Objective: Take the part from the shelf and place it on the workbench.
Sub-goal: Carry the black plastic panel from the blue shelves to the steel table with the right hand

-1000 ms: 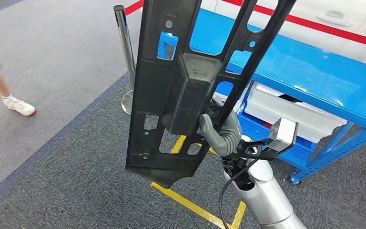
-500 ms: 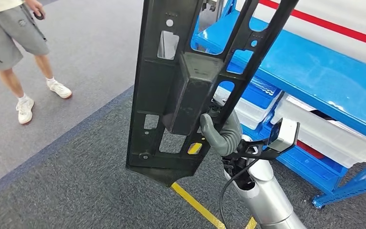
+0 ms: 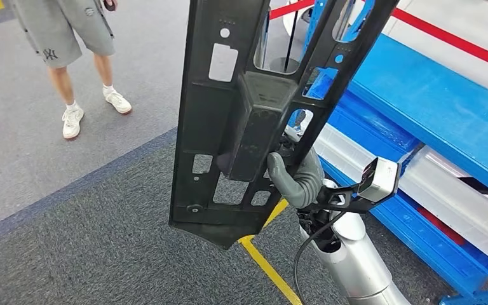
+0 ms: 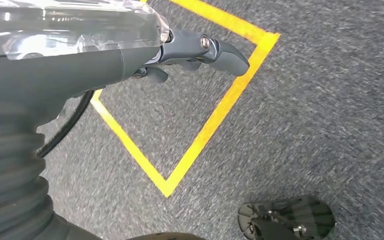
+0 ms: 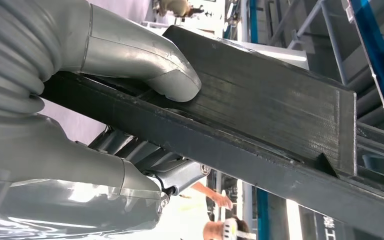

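Firmly, my right hand (image 3: 295,179) grips the black part (image 3: 241,121) upright beside the blue shelf (image 3: 432,101); my left hand (image 4: 195,50) hangs empty, fingers loosely apart.

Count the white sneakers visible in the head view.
2: both on the grey floor at upper left, worn by a standing person; one sneaker nearer the carpet, the other sneaker beyond it.

The right arm is raised in front, its right hand (image 3: 295,178) gripping the part (image 3: 248,114), thumb pressed on it. The left hand (image 4: 200,50) hangs with fingers loosely curled, holding nothing.
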Tool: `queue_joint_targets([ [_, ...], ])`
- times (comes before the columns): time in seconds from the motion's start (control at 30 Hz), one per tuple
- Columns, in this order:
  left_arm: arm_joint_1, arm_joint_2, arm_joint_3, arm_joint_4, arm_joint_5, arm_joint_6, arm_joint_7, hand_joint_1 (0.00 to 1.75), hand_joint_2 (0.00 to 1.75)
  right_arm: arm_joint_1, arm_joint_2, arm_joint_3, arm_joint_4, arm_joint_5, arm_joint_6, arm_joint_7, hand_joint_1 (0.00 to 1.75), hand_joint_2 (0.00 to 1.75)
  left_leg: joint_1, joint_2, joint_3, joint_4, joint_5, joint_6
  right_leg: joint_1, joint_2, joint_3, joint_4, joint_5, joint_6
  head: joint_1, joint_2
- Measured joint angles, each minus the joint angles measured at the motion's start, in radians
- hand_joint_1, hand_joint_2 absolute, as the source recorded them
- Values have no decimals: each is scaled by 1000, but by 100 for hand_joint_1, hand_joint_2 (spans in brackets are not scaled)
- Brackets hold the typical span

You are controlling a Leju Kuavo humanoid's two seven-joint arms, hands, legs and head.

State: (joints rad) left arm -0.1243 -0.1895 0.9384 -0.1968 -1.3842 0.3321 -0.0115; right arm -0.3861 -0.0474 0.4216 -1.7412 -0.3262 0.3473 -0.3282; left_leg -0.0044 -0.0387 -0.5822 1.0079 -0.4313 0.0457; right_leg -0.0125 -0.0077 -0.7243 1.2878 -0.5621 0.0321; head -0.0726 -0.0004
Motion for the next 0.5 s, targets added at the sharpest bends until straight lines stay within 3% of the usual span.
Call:
queue_joint_targets([
  [0.03,1,0,-2,0,-1,-2,1,0,175,2,-1,0,0,0,-1,0,175,175,-1,-15,2,1,0,0,0,3,-8,-1,19,-3,0,0],
  [0.07,1,0,-2,0,-1,-6,1,0,175,3,-2,-1,0,0,-1,0,175,175,-2,-30,4,3,-1,0,0,10,4,-41,54,-8,0,0],
  [0.13,1,-2,-3,0,0,-20,2,0,175,2,-4,-2,-2,0,-2,0,175,175,-2,-58,7,7,-6,-4,0,50,55,-172,131,-20,0,0],
  [0.17,0,-4,-4,0,0,-27,2,0,175,1,-5,-3,-4,0,-2,-1,175,175,-2,-72,5,9,-8,-7,0,70,77,-225,151,-23,0,0],
  [0.2,-1,-5,-5,0,1,-31,1,0,175,0,-5,-4,-4,0,-2,-1,175,175,0,-83,3,11,-10,-12,0,84,90,-256,158,-25,0,0],
  [0.27,0,-6,-8,0,4,-34,1,0,175,-1,-6,-4,-6,0,-2,-1,175,175,5,-106,-3,9,-11,-23,2,75,99,-273,152,-27,0,0],
  [0.3,0,-6,-8,0,6,-34,1,0,175,-2,-6,-4,-6,0,-2,0,175,175,6,-101,-4,10,-14,-29,1,63,104,-279,152,-31,0,0],
  [0.37,0,-5,-9,0,8,-34,2,0,175,-5,-6,-4,-6,0,-1,-1,175,175,3,-55,-23,54,-44,-39,-4,36,115,-293,152,-39,0,0],
  [0.43,-3,-4,-10,0,10,-32,2,0,175,-7,-7,-4,-6,-1,-1,-1,175,175,4,1,-80,170,-103,-48,-2,8,121,-296,149,-45,-1,0],
  [0.5,-5,-2,-10,0,12,-30,2,0,175,-8,-7,-4,-4,-1,1,0,175,175,10,18,-134,270,-133,-57,-1,-22,122,-294,143,-45,0,0],
])
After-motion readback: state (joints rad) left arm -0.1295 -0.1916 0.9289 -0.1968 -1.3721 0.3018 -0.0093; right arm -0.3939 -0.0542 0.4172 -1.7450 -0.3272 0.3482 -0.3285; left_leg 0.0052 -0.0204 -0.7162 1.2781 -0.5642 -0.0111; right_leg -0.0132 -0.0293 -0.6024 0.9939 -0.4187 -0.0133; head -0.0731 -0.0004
